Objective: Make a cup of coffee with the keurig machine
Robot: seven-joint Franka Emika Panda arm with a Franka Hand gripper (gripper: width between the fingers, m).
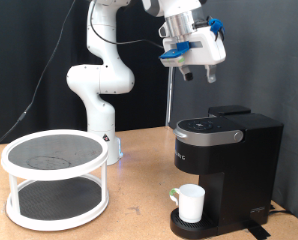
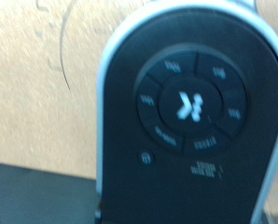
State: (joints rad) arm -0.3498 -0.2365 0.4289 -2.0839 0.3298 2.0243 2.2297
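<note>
The black keurig machine (image 1: 229,160) stands at the exterior view's right with its silver-rimmed lid down. The white cup (image 1: 192,203) stands upright on its round drip base, under the spout, handle towards the exterior view's left. My gripper (image 1: 197,72) hangs in the air well above the machine's lid, pointing down and touching nothing. The wrist view looks straight down on the machine's lid (image 2: 187,103), a dark oval with a ring of buttons around a lit white centre button (image 2: 187,105). No finger shows clearly in the wrist view.
A white two-tier round rack (image 1: 54,175) with dark mesh shelves stands on the wooden table at the exterior view's left. The arm's white base (image 1: 101,95) rises behind it. A black curtain forms the backdrop.
</note>
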